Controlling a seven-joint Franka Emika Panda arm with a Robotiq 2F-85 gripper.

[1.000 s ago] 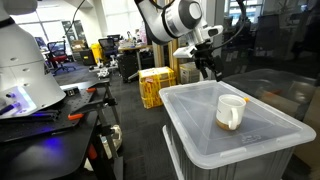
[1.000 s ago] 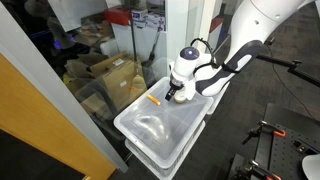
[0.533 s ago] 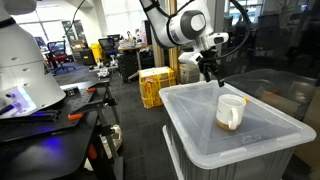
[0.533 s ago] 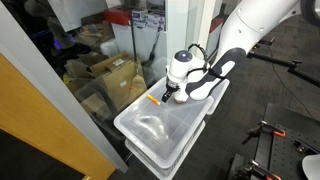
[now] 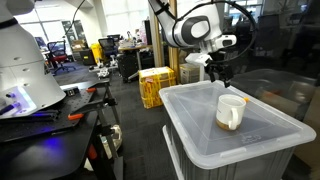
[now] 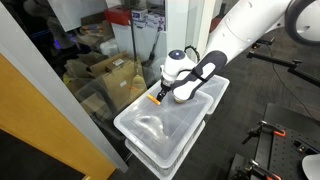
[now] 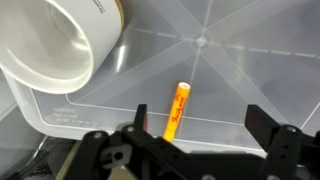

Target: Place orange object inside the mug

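The orange object point(image 7: 177, 110) is seen lying flat on the translucent bin lid point(image 7: 245, 60), close to its edge and apart from the mug point(image 7: 55, 45), while the tool point(image 7: 196, 120) is held above it with jaws spread wide and nothing gripped. Since the slim piece rests on slick plastic and sits off-centre between the jaws, it could be nudged over the lid's edge if the descent is made without centring. If it is gripped near one end, it could be tilted and caught on the mug's rim, and the mug tipped.
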